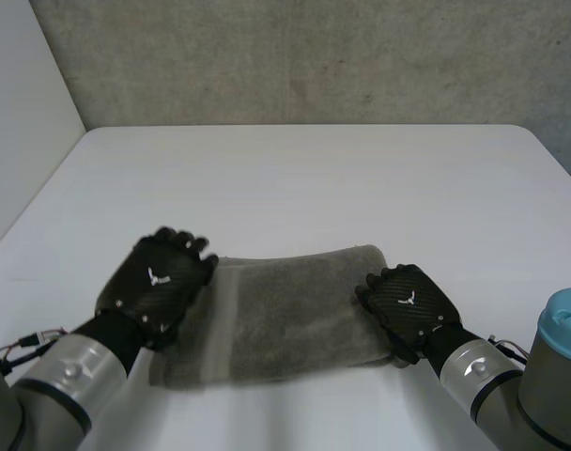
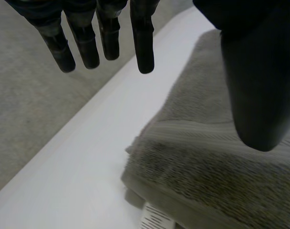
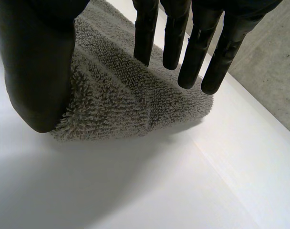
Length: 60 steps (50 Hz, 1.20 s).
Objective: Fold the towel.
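Towel [image 1: 295, 319] thick, soft, floppy, doubled on worktop [image 1: 304, 178]. Left robot hand [image 1: 159, 282], right robot hand [image 1: 409, 303] spread wide at opposite ends, holding nothing. Best pinch: end corners.

Light: soft and even, looks like it comes from overhead
Table [image 1: 304, 178]: white top is the brightest thing, smooth wash across it
Towel [image 1: 295, 310]: thin fuzzy shadow hugging its near edge
Wall [image 1: 314, 56]: flat mid-grey, evenly lit
Hands: left hand [image 1: 159, 280] and right hand [image 1: 409, 303] catch a faint sheen on their black backs
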Motion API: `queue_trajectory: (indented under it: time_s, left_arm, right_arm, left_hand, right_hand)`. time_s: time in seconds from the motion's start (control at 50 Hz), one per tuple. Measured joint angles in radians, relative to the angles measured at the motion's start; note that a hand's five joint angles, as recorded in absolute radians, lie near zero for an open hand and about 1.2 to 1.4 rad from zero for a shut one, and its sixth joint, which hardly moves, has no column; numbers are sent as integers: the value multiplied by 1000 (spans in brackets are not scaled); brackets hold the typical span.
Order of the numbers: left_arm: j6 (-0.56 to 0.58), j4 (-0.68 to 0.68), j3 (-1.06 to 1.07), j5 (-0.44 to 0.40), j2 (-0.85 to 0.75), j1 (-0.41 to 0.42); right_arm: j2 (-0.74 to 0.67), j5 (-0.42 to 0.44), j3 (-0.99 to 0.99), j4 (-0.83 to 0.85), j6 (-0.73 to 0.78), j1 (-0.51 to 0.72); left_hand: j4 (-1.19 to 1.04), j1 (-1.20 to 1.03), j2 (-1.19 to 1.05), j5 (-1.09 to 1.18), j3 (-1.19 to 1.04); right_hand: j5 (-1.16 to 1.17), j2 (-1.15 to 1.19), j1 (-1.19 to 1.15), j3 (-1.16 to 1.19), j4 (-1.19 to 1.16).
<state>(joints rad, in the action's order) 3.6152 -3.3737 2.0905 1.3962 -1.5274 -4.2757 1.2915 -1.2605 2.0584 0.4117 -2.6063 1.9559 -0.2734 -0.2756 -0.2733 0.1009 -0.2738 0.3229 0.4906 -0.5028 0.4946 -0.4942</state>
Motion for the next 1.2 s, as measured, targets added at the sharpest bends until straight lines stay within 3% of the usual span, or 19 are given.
queue_trajectory:
  time_s: [0.2, 0.42, 0.52, 0.58, 0.72, 0.8, 0.94, 1.08, 1.2]
  left_arm:
    - [144, 12, 102, -30, -18, -15]
    - [176, 4, 99, -17, -132, -29]
    - [173, 0, 57, -11, -218, -29]
    - [172, -2, 20, 3, -270, -27]
    - [172, -3, -61, 38, -320, -17]
    - [170, -2, -124, 52, -316, -1]
    - [165, 0, -308, 96, -303, 72]
    - [145, -11, -474, 191, -290, 147]
    - [123, -70, -370, 217, -242, 178]
  right_arm:
    - [0, 4, -2, 1, 0, 1]
    - [0, 4, -4, 0, 0, 1]
    - [0, 5, -3, 0, 0, 0]
    - [0, 4, -3, 0, 0, 0]
    - [-1, -1, -8, 2, -1, -2]
    - [-3, -2, -13, 2, -2, -4]
    - [-12, -5, -23, 3, -8, -4]
    - [-10, -15, -24, 2, -19, -10]
    - [-9, -22, -23, 2, -20, -11]
  left_hand:
    - [-67, -67, -69, 70, -68]
    - [-95, -94, -95, 89, -96]
    - [-258, -255, -259, 258, -258]
    - [-574, -568, -593, 572, -591]
    - [-990, -984, -995, 983, -988]
    - [-1060, -1028, -1052, 1045, -1053]
    - [-1102, -1050, -1092, 1083, -1093]
    - [-1115, -1050, -1103, 1095, -1104]
    - [-1116, -1050, -1104, 1095, -1106]
  right_hand:
    - [0, 0, 0, 0, 0]
    - [0, 0, 0, 0, 0]
    - [41, 49, -42, 47, -45]
    - [161, 180, -175, 173, -173]
    - [671, 693, -649, 677, -682]
    - [805, 779, -743, 827, -832]
    - [805, 783, -749, 835, -837]
    - [805, 783, -749, 837, -837]
    - [805, 783, -748, 840, -837]
